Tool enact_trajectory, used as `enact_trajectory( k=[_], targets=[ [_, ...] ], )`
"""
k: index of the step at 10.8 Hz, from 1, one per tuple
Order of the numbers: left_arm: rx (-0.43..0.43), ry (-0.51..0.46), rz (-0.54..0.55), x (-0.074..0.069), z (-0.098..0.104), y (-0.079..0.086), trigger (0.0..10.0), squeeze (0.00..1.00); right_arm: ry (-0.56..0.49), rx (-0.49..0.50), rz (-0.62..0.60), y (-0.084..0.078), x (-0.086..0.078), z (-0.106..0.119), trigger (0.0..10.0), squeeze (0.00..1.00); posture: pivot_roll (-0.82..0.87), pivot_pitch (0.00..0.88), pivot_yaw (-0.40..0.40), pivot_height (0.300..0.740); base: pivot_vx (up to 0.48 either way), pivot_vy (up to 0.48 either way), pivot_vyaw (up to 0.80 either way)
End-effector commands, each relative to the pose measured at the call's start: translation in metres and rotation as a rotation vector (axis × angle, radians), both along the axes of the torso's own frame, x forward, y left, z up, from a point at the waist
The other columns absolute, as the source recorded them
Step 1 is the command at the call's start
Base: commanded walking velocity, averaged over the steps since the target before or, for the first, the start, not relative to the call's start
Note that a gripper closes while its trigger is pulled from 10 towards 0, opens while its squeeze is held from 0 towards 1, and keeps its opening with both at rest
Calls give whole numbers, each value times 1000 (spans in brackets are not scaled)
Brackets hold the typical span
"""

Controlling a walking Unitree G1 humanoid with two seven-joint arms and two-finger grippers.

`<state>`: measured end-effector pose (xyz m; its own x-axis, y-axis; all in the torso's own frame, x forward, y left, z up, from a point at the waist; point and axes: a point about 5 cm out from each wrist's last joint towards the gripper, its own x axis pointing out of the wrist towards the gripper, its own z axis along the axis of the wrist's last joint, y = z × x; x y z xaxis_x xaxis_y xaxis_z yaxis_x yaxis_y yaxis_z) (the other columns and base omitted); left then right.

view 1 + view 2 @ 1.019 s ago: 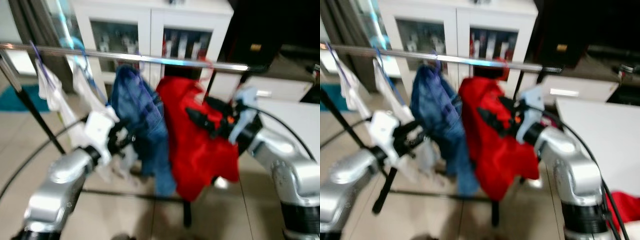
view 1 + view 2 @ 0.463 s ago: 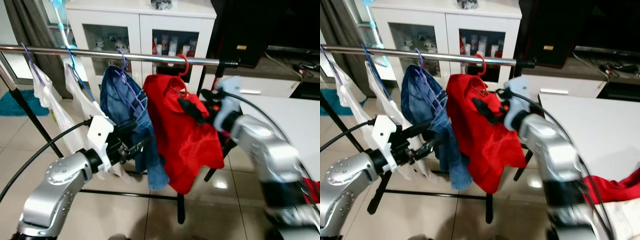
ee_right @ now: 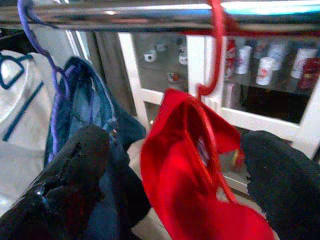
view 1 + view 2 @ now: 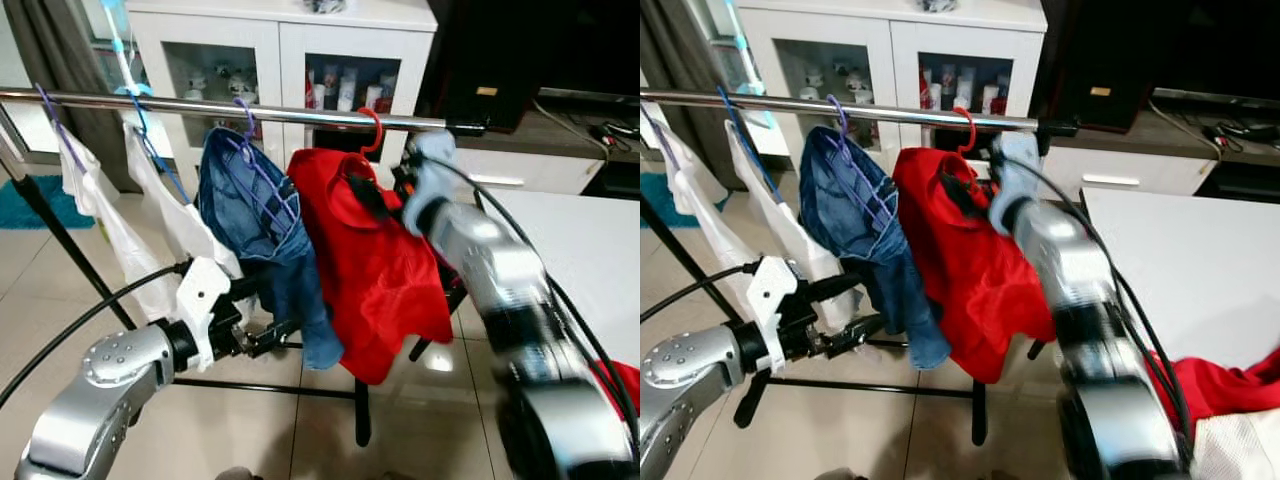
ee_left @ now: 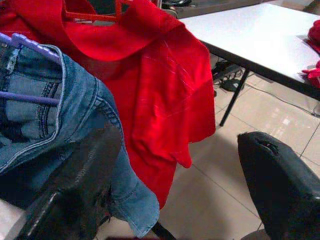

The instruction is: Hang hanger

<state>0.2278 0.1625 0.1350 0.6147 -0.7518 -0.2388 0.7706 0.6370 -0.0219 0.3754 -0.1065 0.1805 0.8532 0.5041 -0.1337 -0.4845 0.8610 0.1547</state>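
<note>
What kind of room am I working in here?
Likely a home living or dining area: a freestanding metal clothes rail holding a red shirt, a white glass-door cabinet of mugs behind it, a white table beside it.

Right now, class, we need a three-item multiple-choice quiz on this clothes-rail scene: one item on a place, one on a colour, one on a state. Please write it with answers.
1. Where does the red hanger's hook sit?
A. on the floor
B. over the metal rail
C. on the white table

2. What colour is the hanger carrying the denim garment?
A. purple
B. green
C. yellow

3. How are the right gripper's fingers?
A. clamped on the rail
B. shut on the denim
C. open, with the red shirt hanging free between them

Answers: 1 B, the hook loops over the rail; 2 A, purple bars cross the denim; 3 C, the right wrist view shows the fingers spread apart.
</note>
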Motion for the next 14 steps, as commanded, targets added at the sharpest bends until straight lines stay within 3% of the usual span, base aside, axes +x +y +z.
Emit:
enact_trajectory(
  k=[1,3,5,7,13,14],
  targets=[
    [8,-20,-10,1,5,-1,10000,0,2,-2,-5,0,4,-1,10000,0,-19,14,-19,740,0,0,0],
    [12,-23,-8,1,4,0,10000,0,13,-77,-28,5,16,-5,10000,0,-15,21,-25,740,0,0,0],
    [13,-21,-3,1,1,3,10000,0,22,-166,-62,0,23,-8,10000,0,-13,26,-30,740,0,0,0],
    [14,-18,-5,2,0,3,10000,0,39,-195,-65,-3,26,-10,10000,0,-16,30,-27,740,0,0,0],
    [18,-4,-22,0,-1,2,10000,0,81,-172,-46,7,33,-1,10000,0,3,87,-44,740,0,0,0],
    [19,1,-21,-1,-1,3,10000,0,93,-163,-34,9,33,0,6235,0,5,98,-47,740,0,0,0]
  ],
)
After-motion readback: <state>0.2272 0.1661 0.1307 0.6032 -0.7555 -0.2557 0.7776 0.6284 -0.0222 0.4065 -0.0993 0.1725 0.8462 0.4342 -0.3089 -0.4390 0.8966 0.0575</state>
